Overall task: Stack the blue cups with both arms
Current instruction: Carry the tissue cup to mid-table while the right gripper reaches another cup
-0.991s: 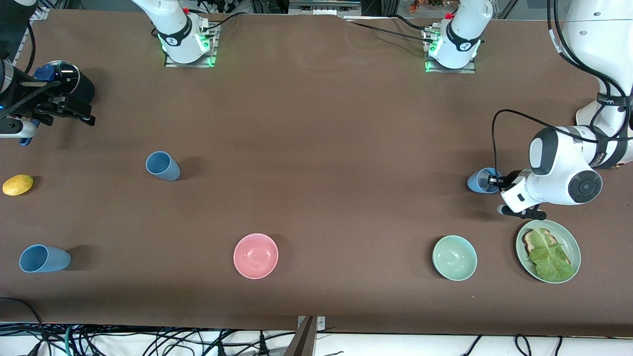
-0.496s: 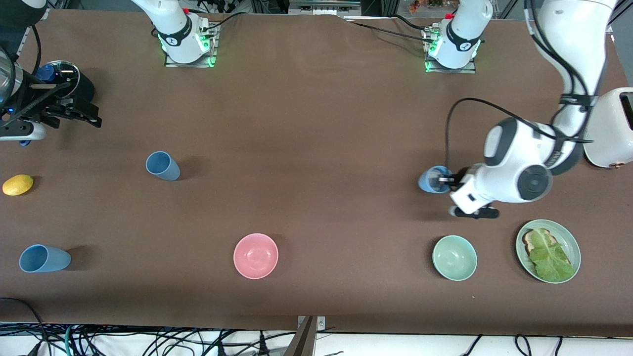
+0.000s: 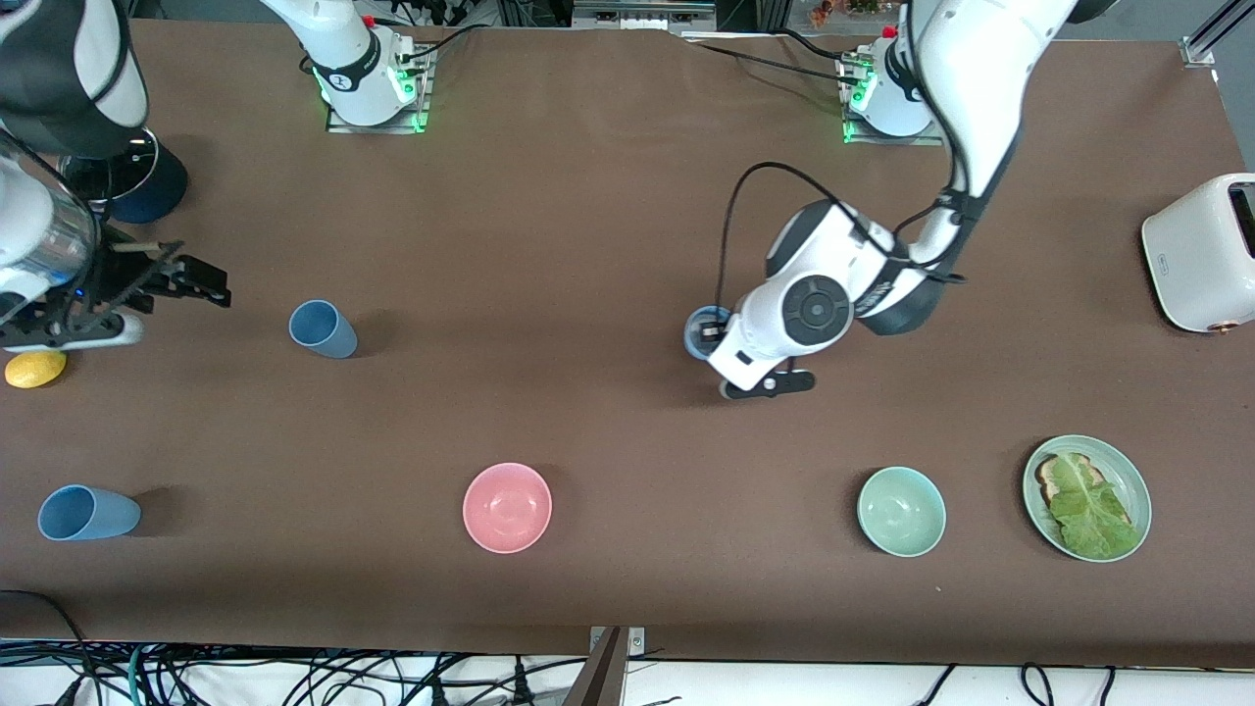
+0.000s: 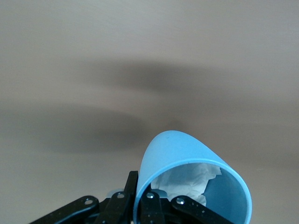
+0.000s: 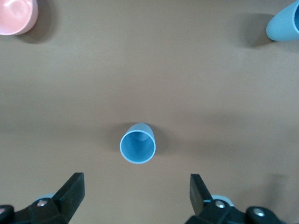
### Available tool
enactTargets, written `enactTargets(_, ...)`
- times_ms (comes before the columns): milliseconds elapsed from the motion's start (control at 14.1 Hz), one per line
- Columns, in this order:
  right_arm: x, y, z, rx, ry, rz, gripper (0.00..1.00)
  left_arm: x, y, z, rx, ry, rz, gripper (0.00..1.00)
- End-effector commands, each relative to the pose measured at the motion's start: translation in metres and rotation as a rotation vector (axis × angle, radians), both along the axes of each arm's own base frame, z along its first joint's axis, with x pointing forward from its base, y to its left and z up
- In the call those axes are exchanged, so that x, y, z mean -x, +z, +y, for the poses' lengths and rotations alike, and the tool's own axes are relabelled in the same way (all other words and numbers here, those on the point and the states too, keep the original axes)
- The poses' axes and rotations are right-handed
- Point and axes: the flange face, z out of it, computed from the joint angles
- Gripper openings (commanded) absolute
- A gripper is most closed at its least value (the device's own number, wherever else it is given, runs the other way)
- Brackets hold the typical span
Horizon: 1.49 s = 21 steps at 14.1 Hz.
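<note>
My left gripper (image 3: 708, 334) is shut on the rim of a light-blue cup (image 3: 700, 327) and holds it over the middle of the table. In the left wrist view one finger is inside and one outside the cup (image 4: 187, 170), which holds crumpled white paper. A second blue cup (image 3: 322, 328) stands upright toward the right arm's end; it also shows in the right wrist view (image 5: 138, 143). A third blue cup (image 3: 86, 513) stands upright nearer the front camera, and shows in the right wrist view (image 5: 285, 23). My right gripper (image 3: 204, 286) is open and empty, over the table beside the second cup.
A pink bowl (image 3: 507, 507), a green bowl (image 3: 901, 511) and a plate with toast and lettuce (image 3: 1128, 471) sit along the near side. A lemon (image 3: 34, 369) and a navy saucepan (image 3: 147, 191) are at the right arm's end. A white toaster (image 3: 1201, 250) is at the left arm's end.
My left gripper has carried its blue cup from the left arm's end toward the middle of the table. My right gripper has moved a little toward the second blue cup.
</note>
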Motion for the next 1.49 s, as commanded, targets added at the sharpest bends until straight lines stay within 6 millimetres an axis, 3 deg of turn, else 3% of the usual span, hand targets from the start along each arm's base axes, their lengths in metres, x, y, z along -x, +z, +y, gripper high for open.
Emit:
enactTargets(0,-0.001,-0.038,-0.006,0.002,0.039,-0.001,1.0,-0.004,-0.024,-0.024,0.033,0.066,-0.017,0.0)
enactTargets(142,0.002,-0.067,-0.008,0.002,0.041,0.011,1.0,0.003,-0.033,-0.033,0.029,0.053,-0.008,0.0)
enactTargets(212,0.007,-0.083,-0.01,0.002,0.038,0.019,1.0,0.004,-0.033,-0.034,0.029,0.056,-0.006,0.1)
enactTargets(283,0.013,-0.098,-0.011,0.002,0.036,0.025,1.0,0.003,-0.033,-0.033,0.026,0.07,-0.004,0.94)
enactTargets(354,0.02,-0.111,-0.015,0.003,0.029,0.031,1.0,0.004,-0.031,-0.034,0.021,0.08,-0.004,1.0)
enactTargets(566,0.034,-0.138,-0.024,0.004,0.021,0.028,1.0,0.003,-0.014,-0.032,0.012,0.095,-0.004,1.0)
enactTargets(779,0.047,-0.163,-0.029,0.005,0.025,0.027,1.0,0.011,0.039,-0.022,-0.029,0.056,0.031,1.0)
enactTargets(991,0.063,-0.192,-0.034,0.007,0.016,0.017,0.99,0.014,0.098,0.005,-0.074,0.046,0.053,1.0)
enactTargets(1133,0.07,-0.206,-0.035,0.008,0.013,0.007,0.92,0.002,0.126,0.037,-0.105,0.071,0.081,1.0)
enactTargets(1416,0.074,-0.222,-0.034,0.008,0.012,-0.003,0.81,-0.031,0.184,0.125,-0.143,-0.042,-0.011,1.0)
